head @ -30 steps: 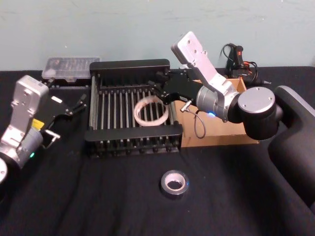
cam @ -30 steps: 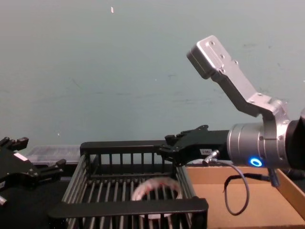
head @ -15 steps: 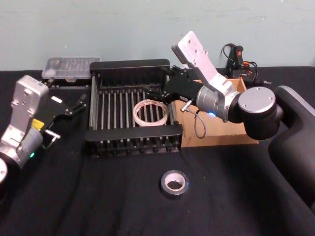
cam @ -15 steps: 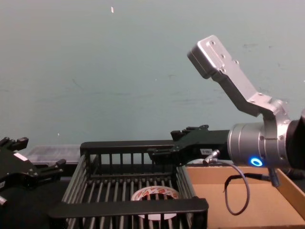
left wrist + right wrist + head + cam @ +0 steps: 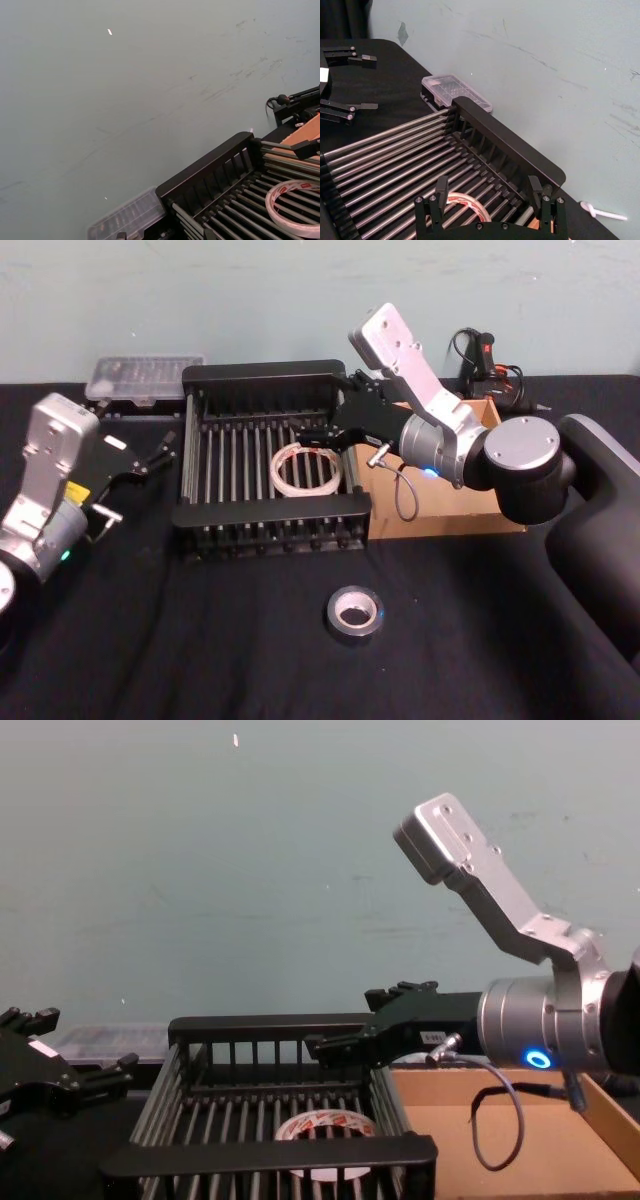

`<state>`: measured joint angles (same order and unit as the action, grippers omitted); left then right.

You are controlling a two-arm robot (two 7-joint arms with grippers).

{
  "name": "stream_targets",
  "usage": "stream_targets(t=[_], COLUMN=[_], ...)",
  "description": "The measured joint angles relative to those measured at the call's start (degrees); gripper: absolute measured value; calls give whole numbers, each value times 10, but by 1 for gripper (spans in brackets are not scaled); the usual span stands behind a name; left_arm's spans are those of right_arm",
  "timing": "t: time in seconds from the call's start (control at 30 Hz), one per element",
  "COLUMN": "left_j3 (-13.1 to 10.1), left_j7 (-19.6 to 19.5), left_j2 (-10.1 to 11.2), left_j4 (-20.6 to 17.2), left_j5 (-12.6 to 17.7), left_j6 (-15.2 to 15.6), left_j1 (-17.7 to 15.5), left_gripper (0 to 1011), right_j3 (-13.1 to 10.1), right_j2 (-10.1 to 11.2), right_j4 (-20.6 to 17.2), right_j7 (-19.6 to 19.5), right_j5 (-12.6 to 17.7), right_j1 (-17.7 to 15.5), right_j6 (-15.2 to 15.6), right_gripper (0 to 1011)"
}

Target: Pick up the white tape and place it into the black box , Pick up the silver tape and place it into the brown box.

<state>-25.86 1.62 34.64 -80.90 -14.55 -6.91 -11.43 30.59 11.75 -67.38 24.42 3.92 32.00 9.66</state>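
One white tape (image 5: 304,469) lay flat in the one black box (image 5: 268,522) at frame centre. The right gripper (image 5: 318,432) hovered above it, fingers wide and empty. One silver tape (image 5: 354,614) sat lower centre; one brown box (image 5: 450,515) right. The left gripper (image 5: 160,453) waited left, fingers apart.
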Motion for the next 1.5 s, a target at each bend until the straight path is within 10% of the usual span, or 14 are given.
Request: stream_targets(t=[0.53, 1.03, 1.5], left_j3=[0, 0, 0], left_j7=[0, 0, 0], left_j2=[0, 0, 0], left_j4=[0, 0, 0], left_j5=[0, 0, 0], left_j6=[0, 0, 0], left_j1=[0, 0, 0], left_gripper=[1001, 1001, 1001], right_j3=[-41, -115, -149], right_j2=[46, 134, 182], right_j4=[-93, -267, -351], right_j7=[2, -17, -32], right_j5=[25, 81, 117], right_j1=[-50, -187, -293], right_j6=[22, 60, 112], right_gripper=[1002, 1002, 1003])
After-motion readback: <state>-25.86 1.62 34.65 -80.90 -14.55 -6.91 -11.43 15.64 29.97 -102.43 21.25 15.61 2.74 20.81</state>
